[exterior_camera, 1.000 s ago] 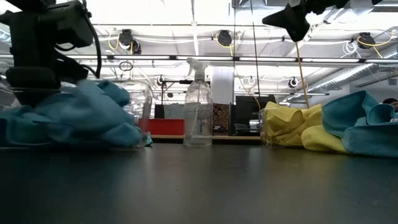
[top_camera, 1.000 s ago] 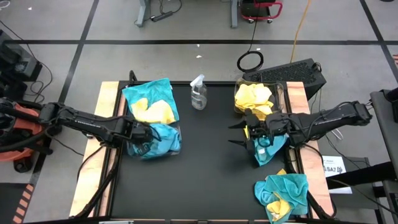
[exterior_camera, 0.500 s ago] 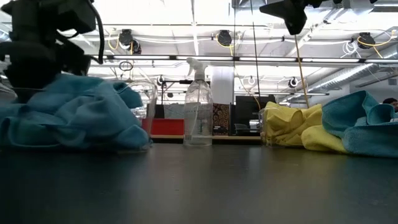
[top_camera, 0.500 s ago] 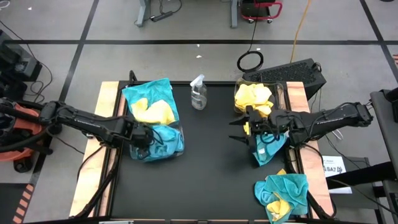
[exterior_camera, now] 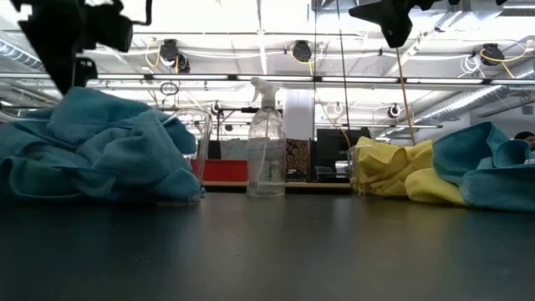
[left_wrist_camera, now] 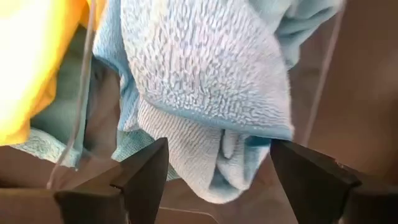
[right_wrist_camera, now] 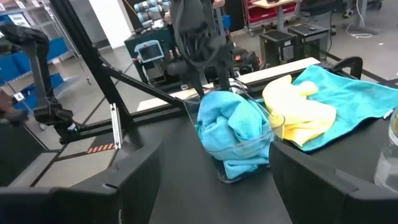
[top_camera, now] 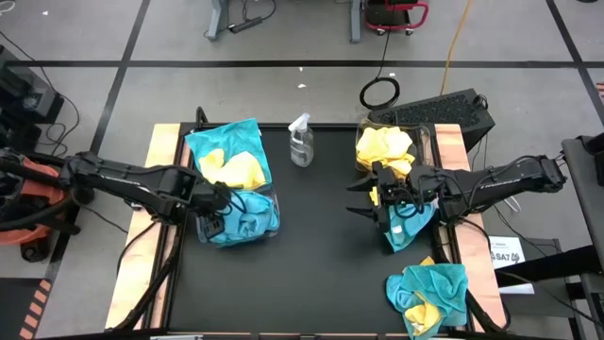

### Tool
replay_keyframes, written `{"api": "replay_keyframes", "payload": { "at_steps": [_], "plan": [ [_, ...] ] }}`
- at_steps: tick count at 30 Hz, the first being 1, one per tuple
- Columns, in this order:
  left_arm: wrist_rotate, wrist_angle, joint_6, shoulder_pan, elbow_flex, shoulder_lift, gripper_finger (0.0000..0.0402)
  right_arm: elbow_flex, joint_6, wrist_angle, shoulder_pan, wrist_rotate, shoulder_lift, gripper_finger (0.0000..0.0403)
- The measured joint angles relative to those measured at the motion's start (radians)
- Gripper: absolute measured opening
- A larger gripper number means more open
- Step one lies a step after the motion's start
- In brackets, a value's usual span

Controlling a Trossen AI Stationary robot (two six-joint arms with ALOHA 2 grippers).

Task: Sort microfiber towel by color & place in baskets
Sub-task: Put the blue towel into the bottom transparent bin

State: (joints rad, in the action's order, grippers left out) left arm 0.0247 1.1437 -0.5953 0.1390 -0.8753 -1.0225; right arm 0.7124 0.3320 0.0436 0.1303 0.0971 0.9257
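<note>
Left end effector (top_camera: 215, 200): fingers spread wide above the teal towel (top_camera: 247, 213) heaped in the left basket (top_camera: 271, 219), gripping nothing.
Right end effector (top_camera: 363, 200): open, empty, beside the right basket (top_camera: 427, 142).

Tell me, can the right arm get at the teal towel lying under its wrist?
Probably yes: the right gripper is open, its wrist high above the teal towel, with nothing covering it.

Bright overhead glare, perhaps slight blur
</note>
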Motion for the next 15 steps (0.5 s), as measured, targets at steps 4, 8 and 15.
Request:
{"api": "replay_keyframes", "payload": {
  "at_steps": [4, 8, 15],
  "plan": [
    [-0.019, 0.009, 0.009, 0.0, -0.064, 0.0, 0.0287, 0.0, -0.012, -0.03, 0.0, 0.004, 0.0, 0.0281],
    [-0.075, 0.008, 0.027, 0.0, -0.12, 0.0, 0.0287, 0.0, -0.06, -0.035, -0.001, 0.008, 0.0, 0.0281],
    [-0.228, 0.026, 0.062, -0.003, -0.13, 0.0, 0.0287, 0.0, -0.129, -0.031, -0.033, 0.064, 0.011, 0.0281]
  ]
}}
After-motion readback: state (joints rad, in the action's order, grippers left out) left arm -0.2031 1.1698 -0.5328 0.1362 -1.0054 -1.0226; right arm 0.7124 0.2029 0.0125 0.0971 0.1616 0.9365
